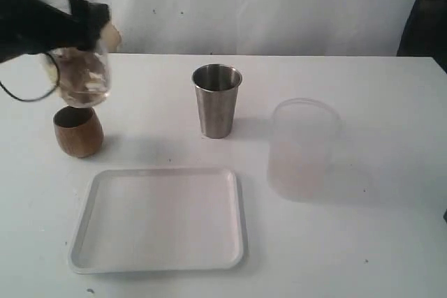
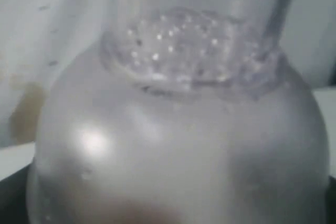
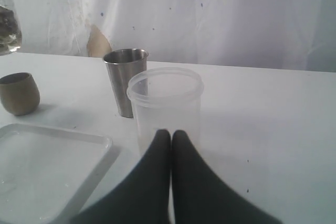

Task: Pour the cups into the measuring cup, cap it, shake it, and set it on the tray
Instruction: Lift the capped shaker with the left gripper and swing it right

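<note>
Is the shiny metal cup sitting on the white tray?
No, the metal cup stands on the bare table, beyond the far edge of the tray.

Exterior, right wrist: shared tumbler [image 1: 217, 102]
</note>
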